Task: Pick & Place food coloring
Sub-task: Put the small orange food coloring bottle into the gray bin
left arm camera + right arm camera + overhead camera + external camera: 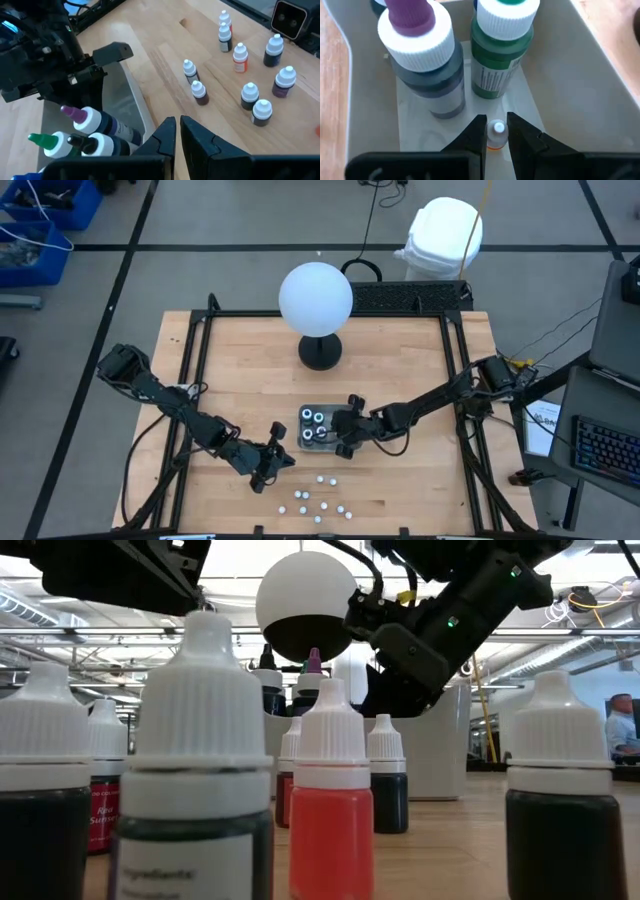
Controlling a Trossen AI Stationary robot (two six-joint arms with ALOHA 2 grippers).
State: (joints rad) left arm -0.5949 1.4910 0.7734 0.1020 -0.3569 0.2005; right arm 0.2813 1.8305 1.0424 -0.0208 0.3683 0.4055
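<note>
A shallow grey tray point(303, 413) holds a few big dark bottles, among them a purple-tipped one point(420, 60) and a green one point(500, 50). My right gripper point(345, 432) is over the tray's right part, shut on a tiny orange bottle with a white cap point(496, 131). Several small white-capped bottles point(320, 500) stand on the table near the front edge; they also show in the left wrist view point(250, 95). My left gripper point(177, 132) is shut and empty, just left of the tray and above the table. My right gripper pinches the tiny orange bottle by its white cap point(496, 128) between the two fingertips point(479, 134). The fingers come from above, pointing down into the tray. The bottle stands upright between them, tip up. Whether its base rests on the tray floor point(560, 100) I cannot tell.
A big white globe point(315, 298) on a black base point(320, 352) stands behind the tray. A black frame point(200, 380) runs along the table's sides. Bare wood lies to the right of the small bottles.
</note>
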